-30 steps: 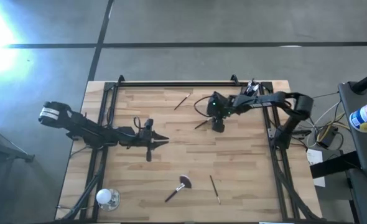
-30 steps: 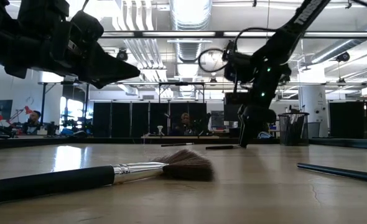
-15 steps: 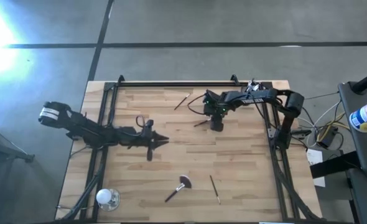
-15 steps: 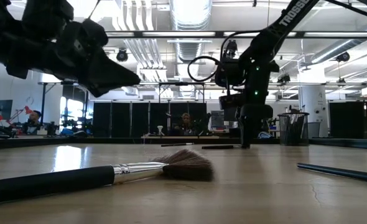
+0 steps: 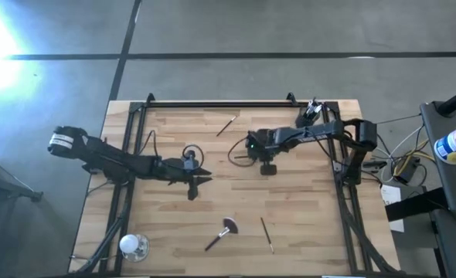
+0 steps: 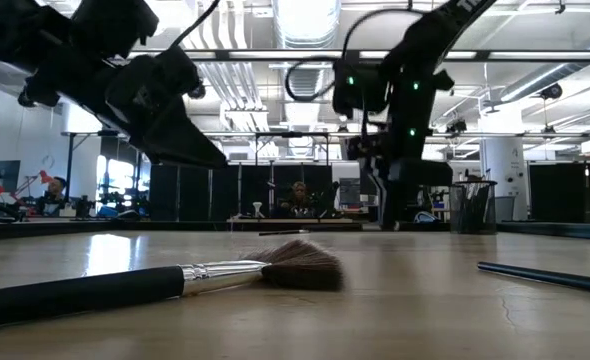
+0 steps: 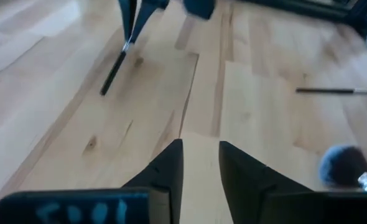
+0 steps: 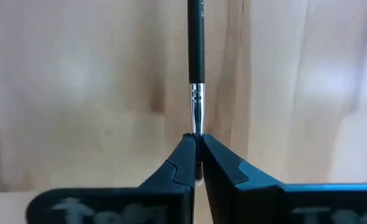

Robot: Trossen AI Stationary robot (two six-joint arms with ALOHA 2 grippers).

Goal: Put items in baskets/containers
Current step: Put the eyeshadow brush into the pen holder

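My right gripper [image 5: 256,150] hangs over the table's middle, toward the far side, shut on a slim dark-handled brush [image 8: 197,50]. The brush also shows in the left wrist view [image 7: 115,68]. A small dark cup stands at the table's far right. My left gripper [image 5: 206,179] is open and empty above the table's middle left, tipped downward [image 7: 201,149]. A fan-headed brush [image 5: 222,230] and a thin brush [image 5: 267,234] lie flat near the front edge. Another brush [image 5: 226,125] lies at the far side. My right gripper pinches the brush between its two fingertips at the silver ferrule [image 8: 197,127], by the bristle end. The fingers [image 7: 131,18] point down from above. The brush slants down below them, handle end [image 7: 104,90] lowest. I cannot tell whether that end touches the table.
A clear rounded glass object [image 5: 134,245] stands at the near left corner. The black frame rails [image 5: 212,103] run along the far edge and both sides. In the low view the fan brush [image 6: 225,275] lies close in front, the thin brush [image 6: 545,277] to its right.
My right gripper has gone a little nearer. The brush that lay on the table beside it is now raised by its bristle end. My left gripper has shifted slightly toward the right gripper and tipped downward.
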